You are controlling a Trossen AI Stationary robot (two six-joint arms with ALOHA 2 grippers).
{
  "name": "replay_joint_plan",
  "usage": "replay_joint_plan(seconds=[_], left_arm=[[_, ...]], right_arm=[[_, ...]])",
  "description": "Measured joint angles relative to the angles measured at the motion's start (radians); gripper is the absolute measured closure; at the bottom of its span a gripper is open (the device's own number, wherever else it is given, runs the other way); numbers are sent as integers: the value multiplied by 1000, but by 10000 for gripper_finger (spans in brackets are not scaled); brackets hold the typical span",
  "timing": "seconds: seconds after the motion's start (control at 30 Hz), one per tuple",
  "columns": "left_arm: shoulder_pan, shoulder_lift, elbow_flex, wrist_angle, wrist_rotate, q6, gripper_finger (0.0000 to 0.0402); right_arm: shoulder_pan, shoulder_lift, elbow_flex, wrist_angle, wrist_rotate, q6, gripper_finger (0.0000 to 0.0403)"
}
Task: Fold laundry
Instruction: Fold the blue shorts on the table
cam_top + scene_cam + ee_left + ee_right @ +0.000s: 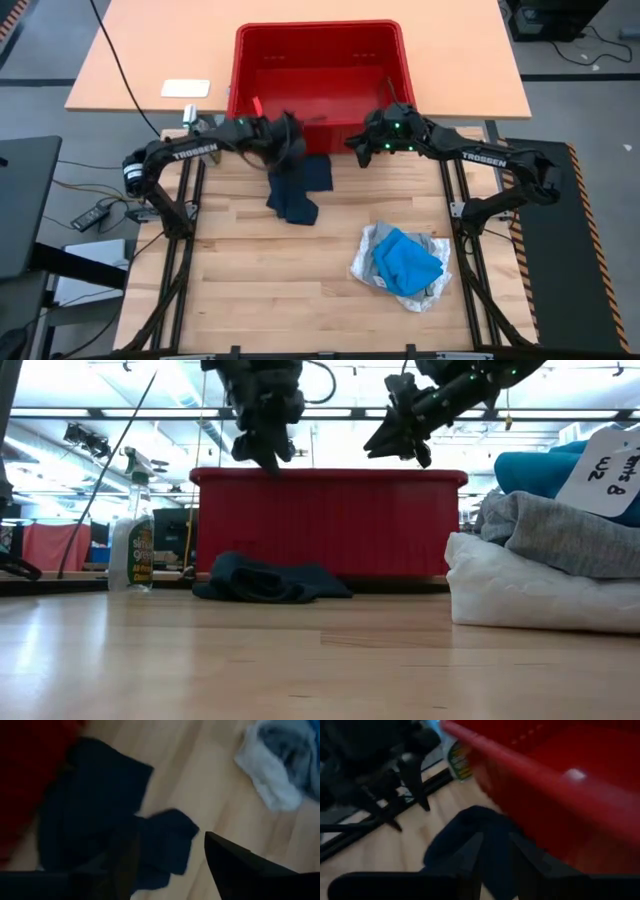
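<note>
Behind left gripper (285, 140), navy garment (298, 190) partly hidden.

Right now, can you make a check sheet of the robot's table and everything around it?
Surface: wooden table, bare in front.
Job's things: dark navy garment crumpled by the red basket; blue garment on grey garment and white garment, stacked.
Clutter: spray bottle at table edge.
Pincers: left pincer open above navy garment; right pincer near basket rim, holds nothing.
Cables: black cable crossing the desk.
Surroundings: nothing seen of people.
</note>
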Motion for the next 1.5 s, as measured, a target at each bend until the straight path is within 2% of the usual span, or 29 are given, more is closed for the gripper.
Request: replay_joint_plan(seconds=[0.1,0.2,0.43,0.53,0.6,0.73,0.8,0.9,1.07,1.17,1.27,1.37,1.43,1.5], left_arm=[[-64,2,-88,38,-64,-21,171],[-76,4,-221,112,-85,-76,171],[-107,9,-523,541,-88,-76,176],[-159,11,-624,653,-77,-38,192],[-202,11,-682,716,-8,-29,205],[-311,11,-734,692,307,-62,237],[-381,9,-735,658,352,-111,256],[-464,-15,-737,632,352,-196,282],[-524,-114,-736,629,269,-366,299],[-529,-216,-736,629,148,-430,299],[-527,-321,-736,566,-34,-496,299],[-527,-409,-750,473,-216,-594,299],[-527,-453,-794,459,-271,-674,299],[-527,-487,-858,498,-276,-748,299]], right_arm=[[29,5,0,-11,-17,12,308],[59,19,0,-32,-8,11,308],[119,37,0,-30,77,60,308],[133,36,0,-28,105,52,308],[135,36,0,-28,106,51,308],[137,36,0,-22,115,16,308],[138,36,0,7,103,-33,308],[139,36,1,50,68,-118,309],[139,70,5,95,50,-124,309],[147,154,3,80,-2,-106,309],[178,246,1,82,-36,-44,309],[213,340,2,94,-21,-9,309],[231,402,2,100,10,1,311],[243,457,2,116,15,16,313]])
